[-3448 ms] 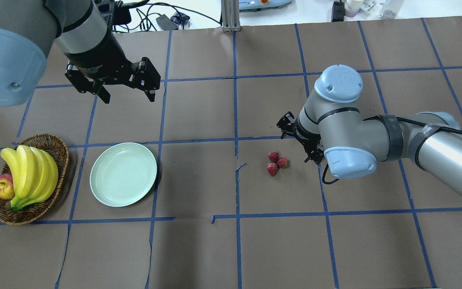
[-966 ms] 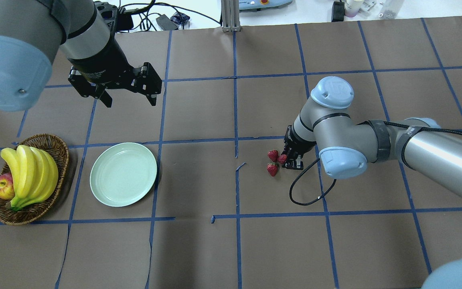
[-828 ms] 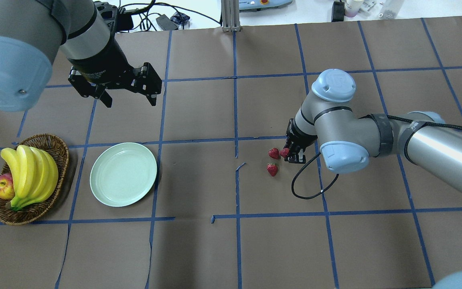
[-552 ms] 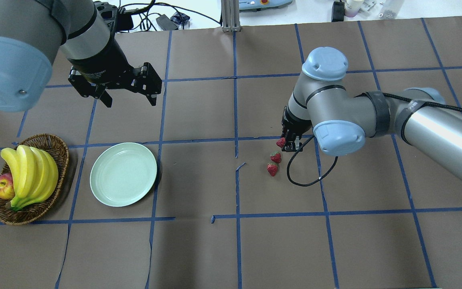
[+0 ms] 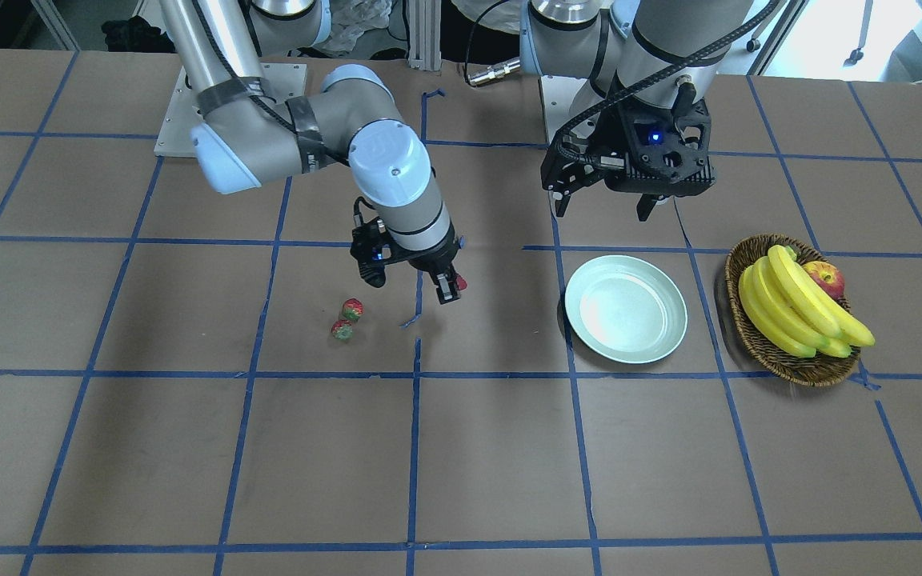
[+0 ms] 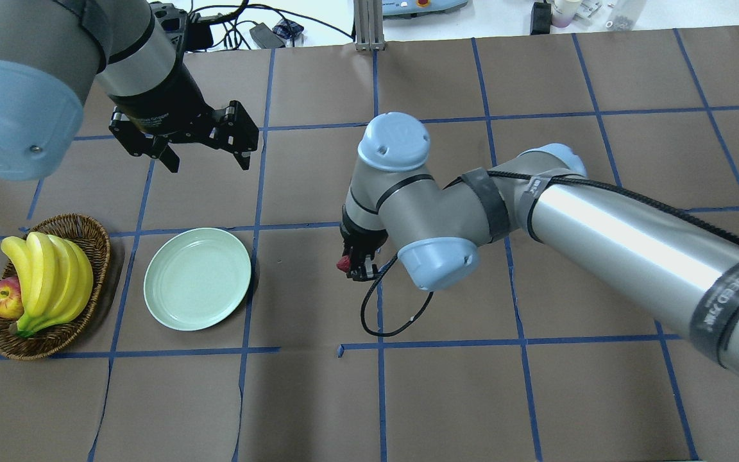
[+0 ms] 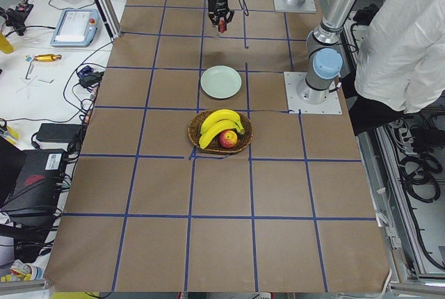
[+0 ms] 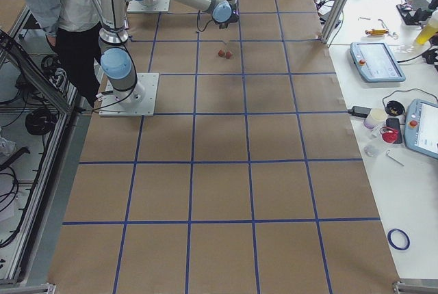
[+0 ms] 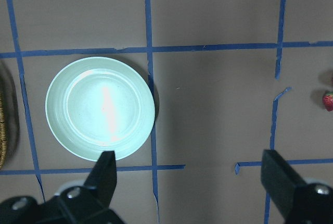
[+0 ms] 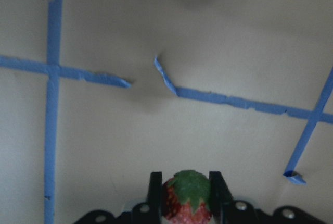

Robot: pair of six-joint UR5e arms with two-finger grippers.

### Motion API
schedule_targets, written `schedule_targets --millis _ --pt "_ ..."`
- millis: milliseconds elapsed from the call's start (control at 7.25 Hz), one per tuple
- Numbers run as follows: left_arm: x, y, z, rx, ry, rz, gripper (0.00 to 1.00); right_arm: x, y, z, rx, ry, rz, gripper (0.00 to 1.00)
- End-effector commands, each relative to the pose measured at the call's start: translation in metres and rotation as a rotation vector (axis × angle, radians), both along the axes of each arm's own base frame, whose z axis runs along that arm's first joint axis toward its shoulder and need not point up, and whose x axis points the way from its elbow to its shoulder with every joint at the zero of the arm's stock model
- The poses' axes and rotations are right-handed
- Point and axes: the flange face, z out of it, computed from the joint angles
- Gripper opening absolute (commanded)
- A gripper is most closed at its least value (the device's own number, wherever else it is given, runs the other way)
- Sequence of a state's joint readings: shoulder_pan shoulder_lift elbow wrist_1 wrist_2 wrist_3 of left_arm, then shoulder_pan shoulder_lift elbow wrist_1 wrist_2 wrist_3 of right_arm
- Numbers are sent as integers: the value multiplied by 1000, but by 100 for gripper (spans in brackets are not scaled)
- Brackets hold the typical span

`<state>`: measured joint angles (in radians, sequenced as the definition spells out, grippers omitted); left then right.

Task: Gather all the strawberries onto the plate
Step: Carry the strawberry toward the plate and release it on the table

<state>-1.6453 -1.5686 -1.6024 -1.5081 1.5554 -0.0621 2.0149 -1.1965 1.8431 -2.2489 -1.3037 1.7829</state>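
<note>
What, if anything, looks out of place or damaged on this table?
Only the grid: a torn blue tape end sticks out askew from its line mid-table. Otherwise tidy: the right hand grips one strawberry, two strawberries lie loose, the plate sits empty.

Wicker basket [image 6: 97,239] sits at lower left of the overhead view, on a brown paper table cover [image 6: 600,398] gridded with blue tape [image 6: 376,160]. It holds a banana bunch [image 6: 49,276] with a red-yellow apple [image 6: 4,300] touching the bunch's left side. Black cables [image 6: 241,19] lie along the top edge.
</note>
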Motion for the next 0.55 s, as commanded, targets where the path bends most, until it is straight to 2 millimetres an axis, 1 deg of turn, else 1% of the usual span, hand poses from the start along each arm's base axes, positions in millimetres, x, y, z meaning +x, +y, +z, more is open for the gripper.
schedule_targets --millis 0,138,276,414 --pt "1 0 1 -2 0 5 100 29 8 -30 -23 -26 36 0" --pt "1 1 0 1 0 3 100 32 7 -42 -21 -23 40 3" --pt "1 1 1 -2 0 2 100 29 5 -43 -44 6 40 75" --pt "1 2 2 -3 0 2 100 23 4 -42 -67 58 49 100"
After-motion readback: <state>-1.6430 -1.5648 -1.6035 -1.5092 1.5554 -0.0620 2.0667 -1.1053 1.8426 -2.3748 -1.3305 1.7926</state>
